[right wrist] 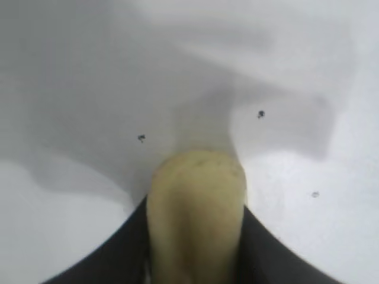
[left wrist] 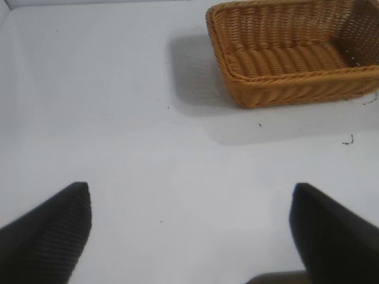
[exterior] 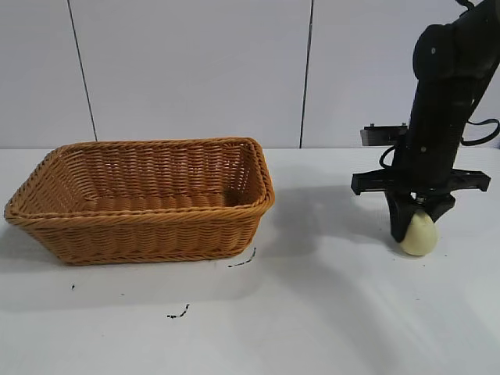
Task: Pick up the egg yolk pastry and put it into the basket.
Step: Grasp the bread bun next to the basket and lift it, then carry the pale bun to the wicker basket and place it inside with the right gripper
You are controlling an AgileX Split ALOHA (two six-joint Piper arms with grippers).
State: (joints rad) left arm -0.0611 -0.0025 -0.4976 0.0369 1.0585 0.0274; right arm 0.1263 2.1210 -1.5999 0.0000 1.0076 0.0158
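Note:
The pale yellow egg yolk pastry (exterior: 419, 233) is squeezed between the fingers of my right gripper (exterior: 414, 223) at the right of the table, at or just above the surface. In the right wrist view the pastry (right wrist: 196, 213) fills the gap between the two black fingers (right wrist: 118, 254). The orange-brown wicker basket (exterior: 141, 215) stands at the left of the table, well apart from the pastry, and nothing shows inside it. My left gripper (left wrist: 189, 228) is open and empty above bare table, with the basket (left wrist: 284, 89) farther off.
Small dark marks (exterior: 242, 262) lie on the white table in front of the basket. A pale panelled wall stands behind the table.

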